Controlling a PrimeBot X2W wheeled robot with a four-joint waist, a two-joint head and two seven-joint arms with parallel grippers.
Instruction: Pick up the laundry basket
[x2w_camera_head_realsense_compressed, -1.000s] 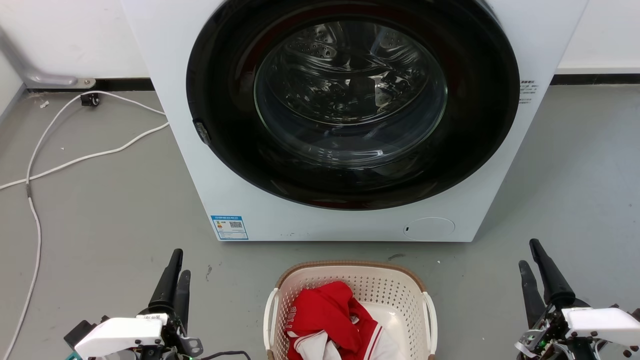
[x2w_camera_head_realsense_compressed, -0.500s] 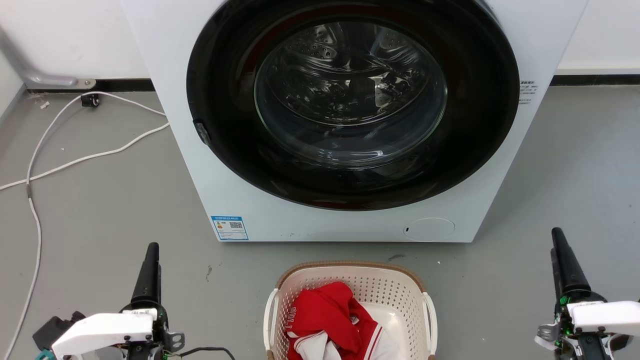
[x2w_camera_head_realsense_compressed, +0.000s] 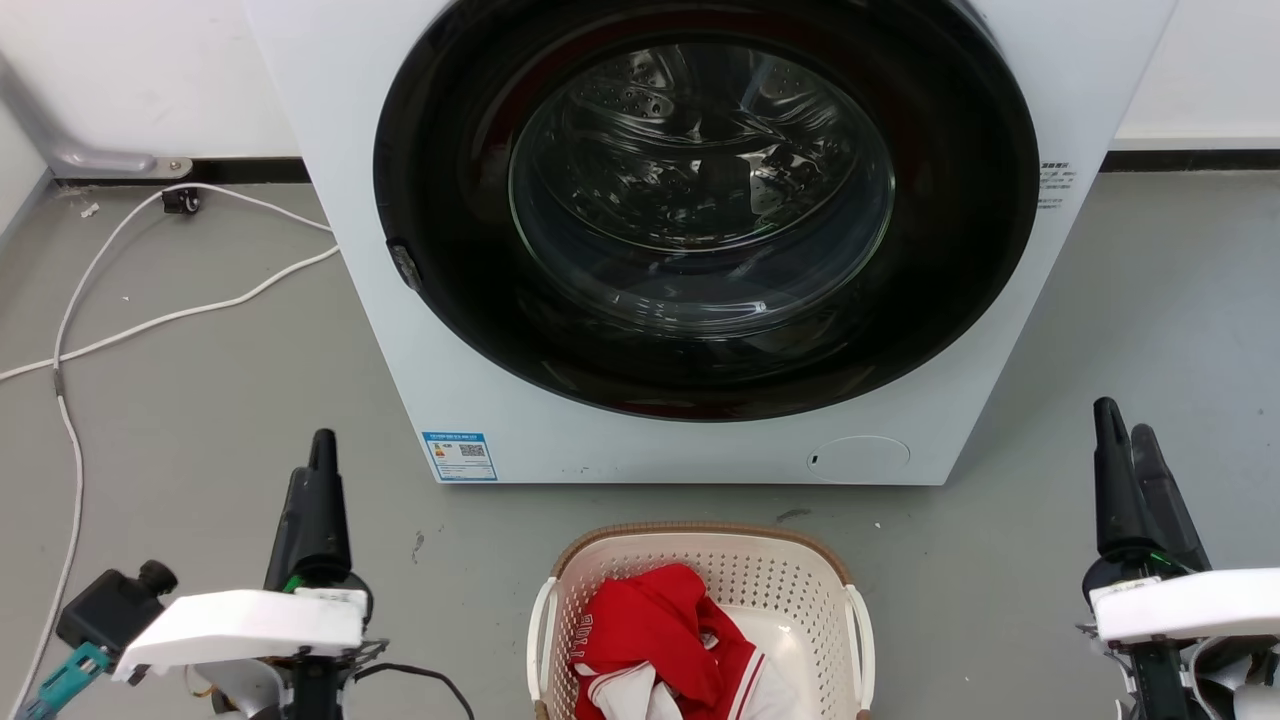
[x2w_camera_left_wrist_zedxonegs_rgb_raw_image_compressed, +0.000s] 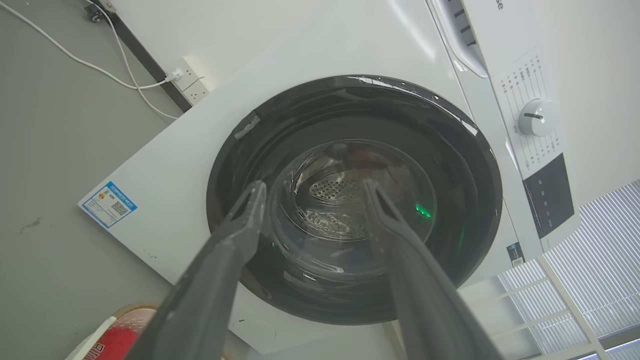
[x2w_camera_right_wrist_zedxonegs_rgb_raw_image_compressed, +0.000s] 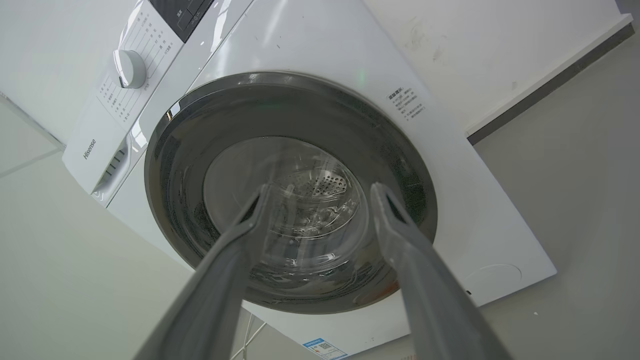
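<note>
Laundry basket (x2w_camera_head_realsense_compressed: 790, 590) on grey floor (x2w_camera_head_realsense_compressed: 200, 420), just before closed washing machine (x2w_camera_head_realsense_compressed: 640, 455), red garment (x2w_camera_head_realsense_compressed: 650, 620) inside. Left gripper (x2w_camera_left_wrist_zedxonegs_rgb_raw_image_compressed: 314, 185) and right gripper (x2w_camera_right_wrist_zedxonegs_rgb_raw_image_compressed: 321, 188) flanking, well apart from it, fingers spread, empty. White cable (x2w_camera_head_realsense_compressed: 70, 440) far left.

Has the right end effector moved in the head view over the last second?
Yes. The right end effector has shifted up the head view and slightly right: its fingertips now reach past the lower front edge of the washing machine, which has stayed put.
</note>
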